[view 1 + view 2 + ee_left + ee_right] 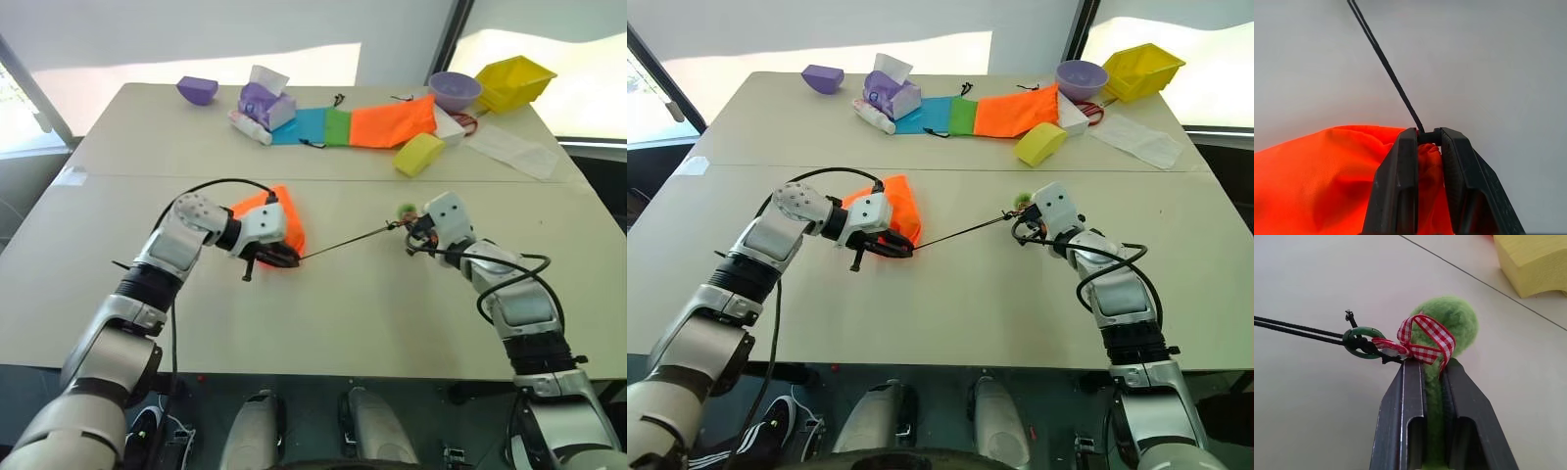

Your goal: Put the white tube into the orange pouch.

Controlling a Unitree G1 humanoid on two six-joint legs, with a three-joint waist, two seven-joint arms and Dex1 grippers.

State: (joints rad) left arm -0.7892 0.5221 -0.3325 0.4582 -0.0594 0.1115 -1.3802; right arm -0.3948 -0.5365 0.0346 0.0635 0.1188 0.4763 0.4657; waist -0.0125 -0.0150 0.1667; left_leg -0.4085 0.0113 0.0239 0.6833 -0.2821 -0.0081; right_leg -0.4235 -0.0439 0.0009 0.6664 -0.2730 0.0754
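We see the left gripper point(1428, 147) clamped on the gathered mouth of the orange pouch point(272, 226), which lies on the near half of the table point(323, 323) with its body spreading toward ten o'clock from the fingers. From that mouth the dark cord point(343, 241) runs taut toward three o'clock to the right gripper point(1432, 369), whose fingers are pressed together on the green felt bead point(1449, 323) tied with a red checked ribbon point(1422, 340). We cannot make out the white tube beside either gripper; a whitish tube point(250, 127) lies at the table's far edge, about twelve o'clock from the pouch, well apart from both grippers, and whether it is the task's own we cannot tell.
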